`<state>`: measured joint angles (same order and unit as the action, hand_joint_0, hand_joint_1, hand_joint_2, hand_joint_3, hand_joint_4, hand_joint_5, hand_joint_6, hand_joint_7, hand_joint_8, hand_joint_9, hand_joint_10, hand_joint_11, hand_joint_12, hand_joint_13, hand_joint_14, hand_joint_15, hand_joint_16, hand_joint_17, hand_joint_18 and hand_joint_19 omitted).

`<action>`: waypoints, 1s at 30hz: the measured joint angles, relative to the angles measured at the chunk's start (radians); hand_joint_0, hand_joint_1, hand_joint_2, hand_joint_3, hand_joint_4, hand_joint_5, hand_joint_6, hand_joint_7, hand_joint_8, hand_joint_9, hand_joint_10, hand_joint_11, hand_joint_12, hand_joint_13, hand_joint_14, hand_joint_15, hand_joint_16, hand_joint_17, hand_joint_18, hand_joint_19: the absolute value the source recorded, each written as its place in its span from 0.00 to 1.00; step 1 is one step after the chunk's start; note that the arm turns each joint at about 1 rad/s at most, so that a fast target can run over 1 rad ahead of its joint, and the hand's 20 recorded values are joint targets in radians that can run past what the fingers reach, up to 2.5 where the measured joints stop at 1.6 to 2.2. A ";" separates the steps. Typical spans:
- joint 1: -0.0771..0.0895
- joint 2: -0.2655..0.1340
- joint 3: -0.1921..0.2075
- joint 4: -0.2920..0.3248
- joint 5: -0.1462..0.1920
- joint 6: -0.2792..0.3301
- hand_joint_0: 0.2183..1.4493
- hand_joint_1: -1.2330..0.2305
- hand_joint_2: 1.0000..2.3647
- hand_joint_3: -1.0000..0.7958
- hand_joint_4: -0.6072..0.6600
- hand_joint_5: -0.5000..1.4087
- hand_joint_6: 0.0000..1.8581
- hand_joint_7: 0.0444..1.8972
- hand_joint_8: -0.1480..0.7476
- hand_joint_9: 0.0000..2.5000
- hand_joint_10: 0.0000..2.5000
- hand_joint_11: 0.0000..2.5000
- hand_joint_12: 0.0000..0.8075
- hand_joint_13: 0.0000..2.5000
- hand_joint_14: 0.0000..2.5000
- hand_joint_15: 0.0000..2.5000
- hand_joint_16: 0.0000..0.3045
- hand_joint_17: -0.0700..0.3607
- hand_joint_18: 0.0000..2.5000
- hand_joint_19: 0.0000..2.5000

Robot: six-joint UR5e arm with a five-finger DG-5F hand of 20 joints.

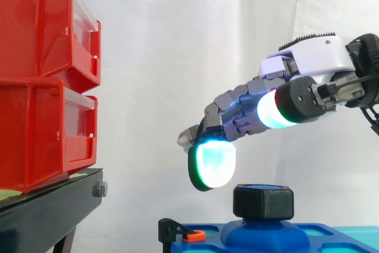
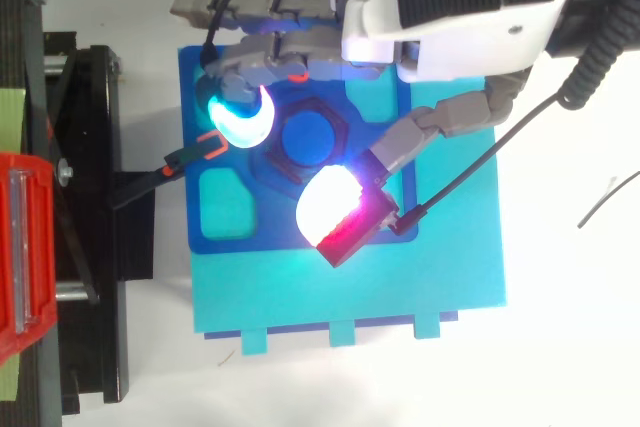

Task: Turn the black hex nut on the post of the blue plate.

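Note:
The black hex nut point(image 1: 263, 201) sits on the blue post point(image 2: 308, 137), which rises from a dome on the blue plate point(image 2: 230, 212). My hand point(image 1: 308, 57) reaches in from the right and hovers above the nut with daylight between them. It is open, its fingers gently bent. One cyan-glowing fingertip point(image 1: 213, 164) hangs just above and left of the nut. From above, that fingertip point(image 2: 240, 117) lies at the nut's left, and the thumb's white and red pad point(image 2: 335, 212) lies on the opposite, near side.
Two stacked red bins point(image 1: 41, 81) stand on a black stand point(image 1: 53, 205) at the left. A black clamp with an orange tip point(image 1: 189, 235) grips the plate's left edge. The plate rests on a cyan base point(image 2: 440, 277).

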<state>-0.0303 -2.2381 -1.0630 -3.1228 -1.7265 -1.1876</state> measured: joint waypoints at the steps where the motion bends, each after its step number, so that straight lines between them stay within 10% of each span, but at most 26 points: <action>1: 0.000 0.000 0.004 -0.001 0.000 0.000 0.21 0.61 0.00 0.28 0.64 0.15 0.27 0.57 0.44 0.06 0.00 0.00 0.46 0.06 0.00 0.01 0.19 0.47 0.00 0.02; 18: 0.041 -0.001 0.037 0.004 0.057 -0.001 0.20 0.61 0.00 0.28 0.64 0.15 0.27 0.56 0.44 0.06 0.00 0.00 0.46 0.06 0.00 0.01 0.19 0.47 0.00 0.02; 30: 0.087 -0.001 -0.020 0.044 0.108 0.000 0.20 0.62 0.00 0.28 0.64 0.15 0.27 0.57 0.43 0.05 0.00 0.01 0.46 0.04 0.00 0.02 0.19 0.46 0.00 0.04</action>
<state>0.0570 -2.2394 -1.0832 -3.0784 -1.6189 -1.1874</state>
